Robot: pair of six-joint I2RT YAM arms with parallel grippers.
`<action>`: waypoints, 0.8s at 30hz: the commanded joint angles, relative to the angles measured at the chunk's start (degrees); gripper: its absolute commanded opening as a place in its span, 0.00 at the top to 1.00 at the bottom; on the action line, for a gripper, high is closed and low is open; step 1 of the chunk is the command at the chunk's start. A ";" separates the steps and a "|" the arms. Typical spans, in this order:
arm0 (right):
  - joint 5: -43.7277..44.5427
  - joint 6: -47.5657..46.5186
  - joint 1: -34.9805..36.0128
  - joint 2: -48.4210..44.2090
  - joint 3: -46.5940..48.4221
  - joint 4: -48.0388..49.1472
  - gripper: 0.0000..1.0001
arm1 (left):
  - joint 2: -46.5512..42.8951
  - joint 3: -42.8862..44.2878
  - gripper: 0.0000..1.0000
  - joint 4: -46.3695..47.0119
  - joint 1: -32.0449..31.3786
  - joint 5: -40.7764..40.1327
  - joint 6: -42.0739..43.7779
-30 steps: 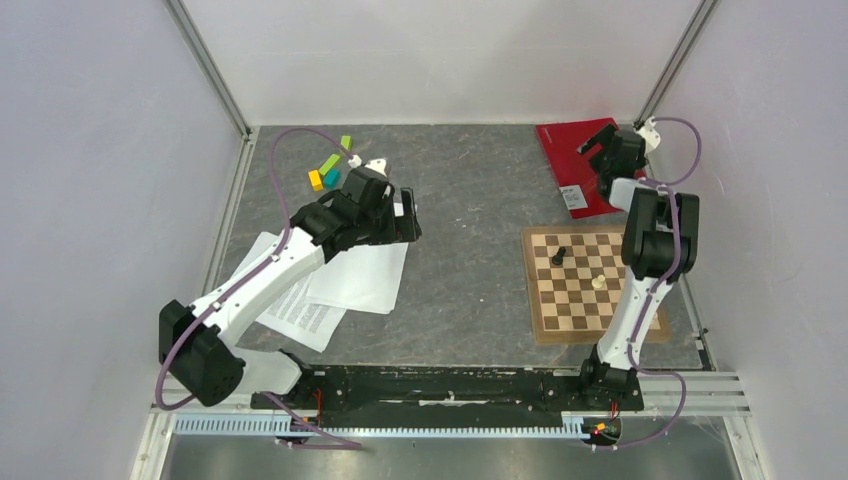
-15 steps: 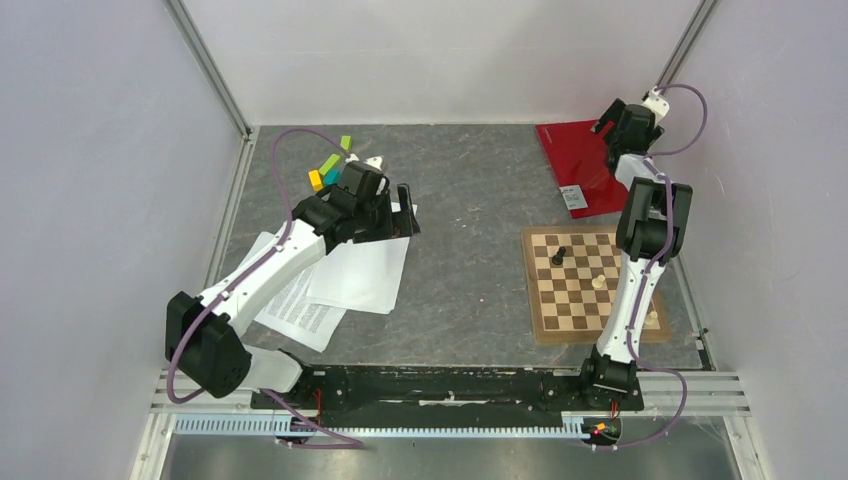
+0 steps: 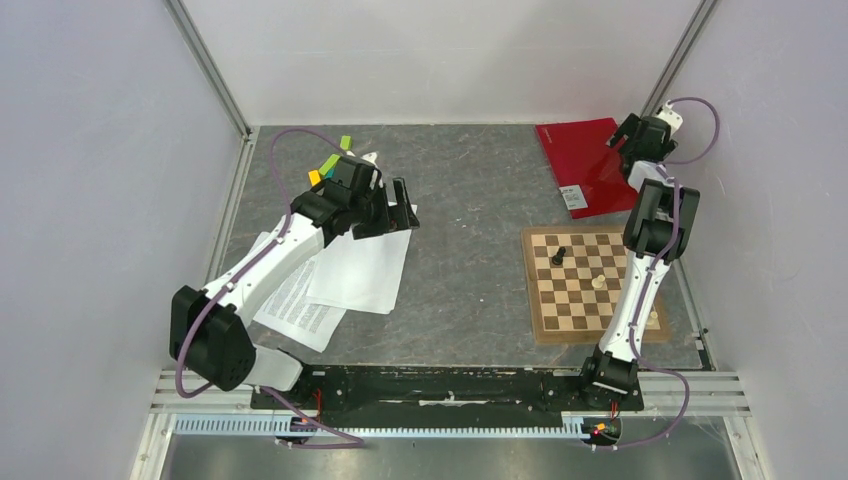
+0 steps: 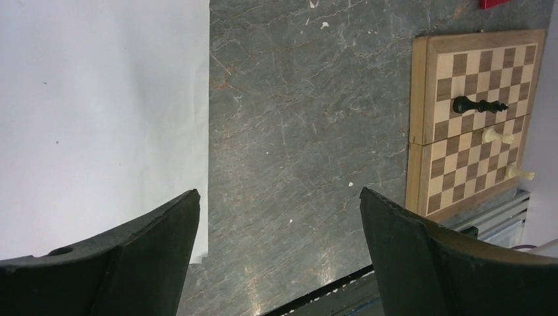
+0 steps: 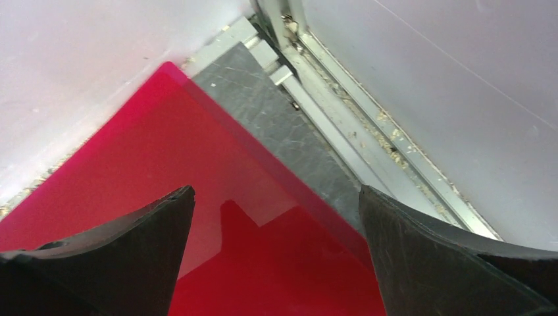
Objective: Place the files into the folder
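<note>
Two arms, top view: left gripper (image 3: 402,207), jaws released, hangs over the far edge of the files (image 3: 345,280), white sheets fanned on the left of the table (image 3: 470,190). The right gripper (image 3: 624,131), jaws released, is over the red folder (image 3: 580,155), which lies flat in the far right corner, with a chessboard (image 3: 585,285) just nearer.
Left wrist: jaws straddle a blank sheet's edge, gripping nothing.
Right wrist: jaws spread above the folder's corner, empty.

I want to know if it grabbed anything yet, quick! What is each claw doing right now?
Left gripper: open, holding nothing, above the edge of the files.
Right gripper: open, holding nothing, above the folder.
</note>
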 commanded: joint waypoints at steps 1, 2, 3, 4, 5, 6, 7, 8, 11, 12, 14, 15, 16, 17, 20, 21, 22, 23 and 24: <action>-3.90 1.21 -0.59 1.44 3.44 -0.22 0.02 | 1.49 0.72 0.04 2.74 0.76 3.46 -0.51; -4.89 1.53 -0.61 1.74 3.76 -0.52 0.02 | 1.76 0.80 0.04 2.87 0.86 3.68 -0.70; -5.26 2.12 -0.59 2.05 3.84 -0.91 0.02 | 1.99 0.82 0.04 3.01 0.92 3.98 -0.79; -5.43 2.74 -0.62 2.08 3.51 -1.16 0.02 | 2.17 0.90 0.04 2.99 1.00 4.16 -0.90; -5.81 3.05 -0.59 2.04 2.88 -1.02 0.02 | 2.28 1.02 0.05 3.01 1.05 4.62 -0.98; -6.19 3.42 -0.59 1.99 2.36 -0.82 0.02 | 2.45 1.00 0.04 3.10 1.14 4.91 -1.06; -6.48 3.83 -0.61 2.02 2.00 -0.89 0.02 | 2.55 0.99 0.05 3.11 1.21 5.00 -1.06; -6.81 4.30 -0.63 2.16 1.81 -0.94 0.02 | 2.47 0.99 0.05 3.06 1.35 5.16 -1.04; -9.44 6.27 -0.63 2.61 1.49 -1.22 0.02 | 2.30 0.97 0.05 3.10 1.49 5.27 -1.17; -10.31 6.95 -0.53 2.66 1.37 -1.42 0.02 | 2.25 0.99 0.05 3.10 1.62 5.42 -1.17; -11.91 7.97 -0.25 2.41 0.49 -1.41 0.02 | 2.27 1.05 0.05 3.10 1.79 5.54 -1.32; -12.15 8.06 0.08 2.19 -0.02 -1.60 0.02 | 2.28 1.12 0.05 3.10 1.79 5.69 -1.29; -12.15 7.70 0.43 1.71 -0.66 -1.79 0.02 | 2.20 1.08 0.05 3.10 1.88 5.86 -1.32; -12.01 7.03 0.99 1.18 -1.46 -1.80 0.02 | 2.13 1.07 0.05 3.10 1.97 5.97 -1.43; -10.96 6.47 1.95 0.16 -2.28 -3.26 0.02 | 1.79 0.86 0.06 3.36 2.07 6.48 -1.58; -11.35 7.22 1.94 -0.07 -2.81 -3.24 0.02 | 1.70 0.77 0.06 3.44 2.09 6.59 -1.69; -11.88 7.79 1.95 -0.23 -3.13 -3.32 0.02 | 1.46 0.64 0.06 3.47 2.17 6.72 -1.70; -12.28 8.03 2.09 -0.30 -3.33 -3.65 0.02 | 1.38 0.48 0.05 3.49 2.14 6.83 -1.77; -12.77 7.99 2.37 -0.41 -3.34 -4.15 0.02 | 1.15 0.39 0.05 3.54 2.19 6.87 -1.76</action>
